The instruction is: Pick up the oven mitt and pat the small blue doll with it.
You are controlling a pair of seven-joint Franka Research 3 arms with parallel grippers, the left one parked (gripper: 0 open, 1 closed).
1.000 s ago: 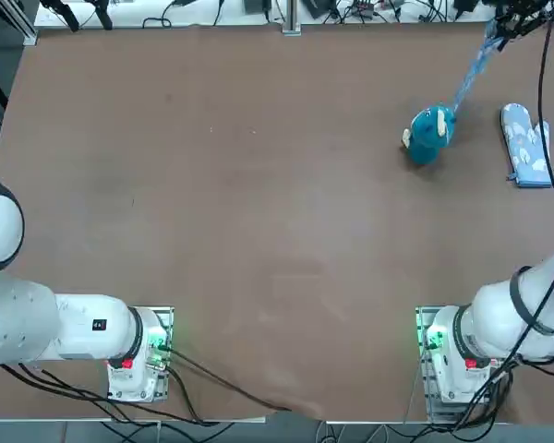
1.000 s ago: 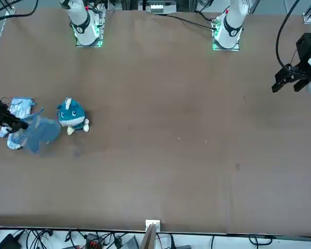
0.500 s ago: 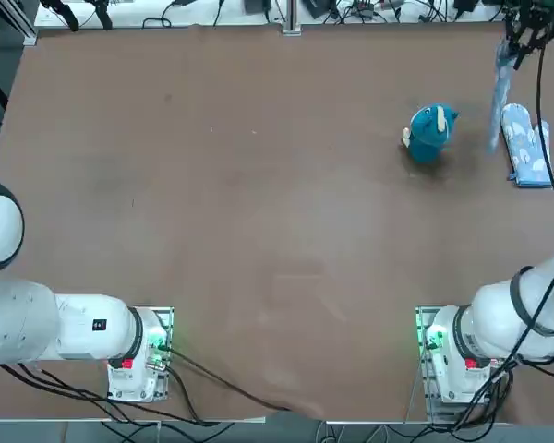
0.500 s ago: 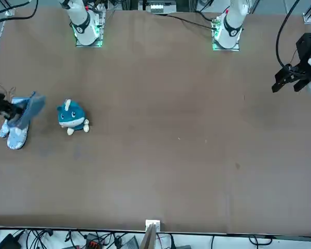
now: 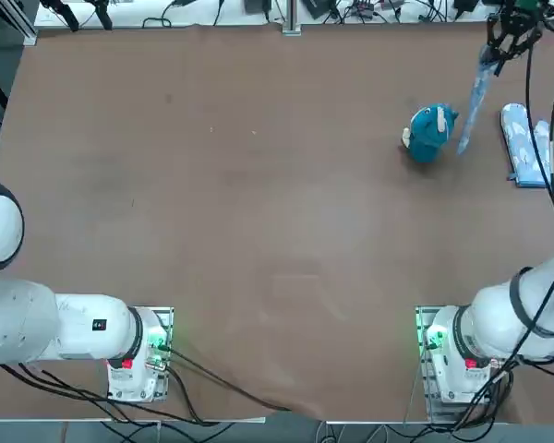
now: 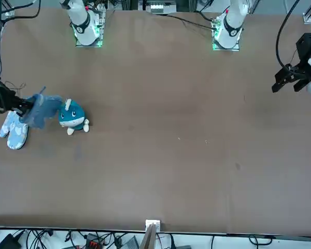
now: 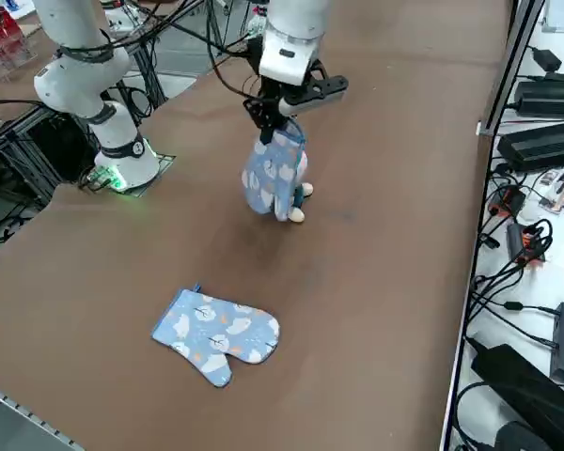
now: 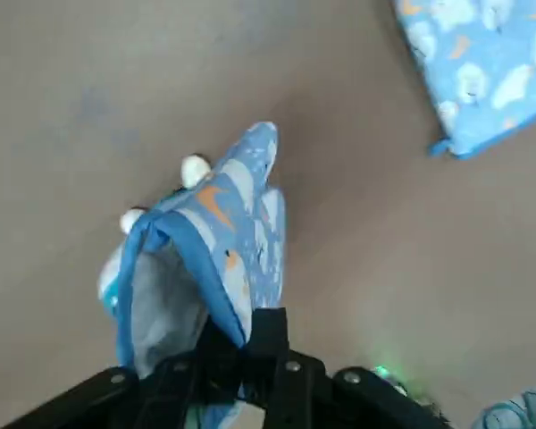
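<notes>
My right gripper (image 5: 497, 42) is shut on the cuff of the pale-blue oven mitt (image 5: 471, 97), which hangs down from it above the table's far right part. The small blue doll (image 5: 429, 132) stands just left of the mitt's lower end; whether they touch I cannot tell. In the front view the oven mitt (image 6: 42, 108) reaches to the head of the doll (image 6: 72, 116). From the right side the mitt (image 7: 273, 174) covers most of the doll, two cream feet (image 7: 296, 215) showing. The wrist view shows the fingers (image 8: 268, 335) pinching the mitt (image 8: 228, 219).
A second, alike mitt (image 5: 526, 143) lies flat on the brown table (image 5: 258, 185) near its right edge, to the right of the doll. Cables and black boxes (image 7: 545, 94) lie beyond the table's far edge.
The hanging mitt swung away from the doll, over toward the lying mitt half a second ago, and has now swung back beside the doll. The doll has stayed put.
</notes>
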